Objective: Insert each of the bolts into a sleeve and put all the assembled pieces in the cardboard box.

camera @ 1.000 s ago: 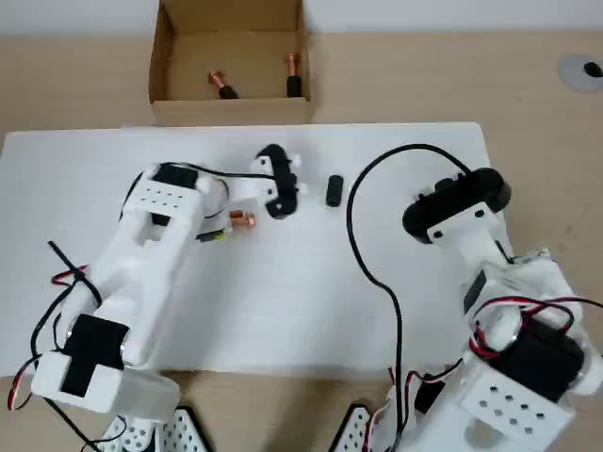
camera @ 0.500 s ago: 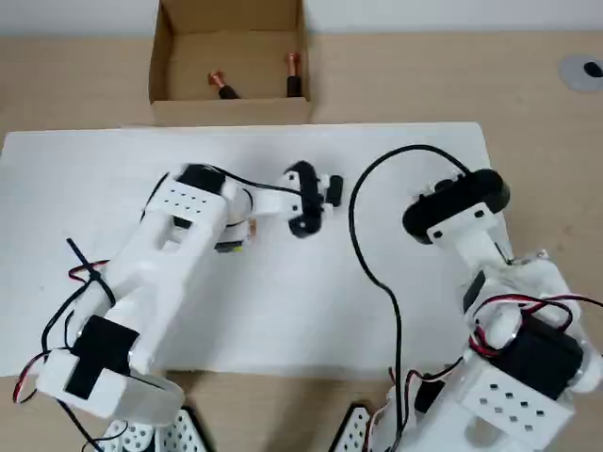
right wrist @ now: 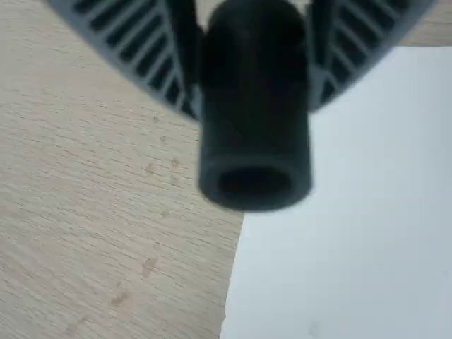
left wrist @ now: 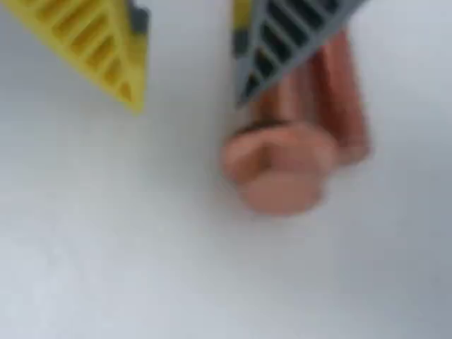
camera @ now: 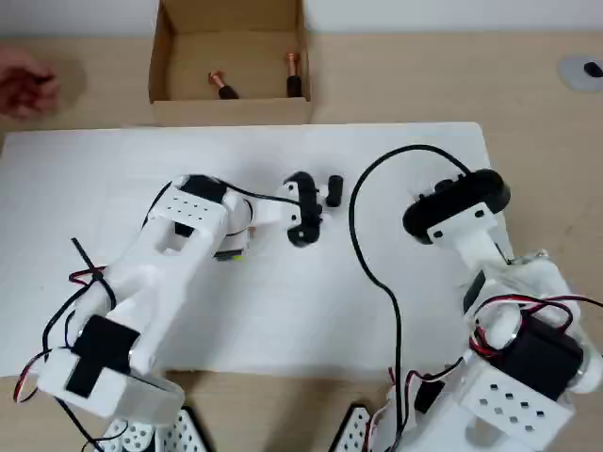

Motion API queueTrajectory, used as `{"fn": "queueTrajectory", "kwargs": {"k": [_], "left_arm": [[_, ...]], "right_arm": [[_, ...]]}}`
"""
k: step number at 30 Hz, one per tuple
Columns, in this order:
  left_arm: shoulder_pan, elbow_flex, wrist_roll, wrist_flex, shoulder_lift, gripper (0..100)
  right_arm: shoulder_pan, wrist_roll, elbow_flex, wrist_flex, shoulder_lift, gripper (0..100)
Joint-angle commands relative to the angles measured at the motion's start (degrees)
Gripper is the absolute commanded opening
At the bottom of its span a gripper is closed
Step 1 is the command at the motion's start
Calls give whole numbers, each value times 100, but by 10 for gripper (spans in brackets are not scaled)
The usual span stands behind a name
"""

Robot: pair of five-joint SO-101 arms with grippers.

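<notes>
Two copper bolts (left wrist: 279, 166) lie side by side on the white mat, touching the grey finger of my left gripper (left wrist: 189, 99). That gripper is open, its yellow finger apart from the bolts and nothing in the gap. In the high view the left gripper (camera: 231, 247) sits under the left arm at mid-mat. A loose black sleeve (camera: 334, 188) lies just beyond that arm's black wrist part. My right gripper (right wrist: 254, 92) is shut on another black sleeve (right wrist: 254, 148), bore facing the camera, above the mat's edge. The cardboard box (camera: 160, 66) holds two assembled pieces (camera: 222, 85).
The white mat (camera: 94, 169) covers most of the wooden table (camera: 528, 94). The right arm (camera: 457, 207) stands by the mat's right edge, and its black cable (camera: 363, 245) loops over the mat. A grey disc (camera: 582, 69) sits at the far right.
The left arm swung right toward the loose sleeve, then settled slightly lower over the bolts, which its body now covers in the high view. The right arm stayed still.
</notes>
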Motion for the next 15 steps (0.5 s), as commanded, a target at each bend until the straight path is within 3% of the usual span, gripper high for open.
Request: {"fn": "queueTrajectory", "kwargs": {"k": [1,11,15], "left_arm": [[-53,-26,-44,-70,136,97],[-202,-492,0,-44,919,91],[-167,-598,141,-26,919,9]], "right_arm": [[92,-18,-31,-105,-66,12],[92,-44,-31,-97,-66,12],[92,-44,-31,-97,-66,12]]}}
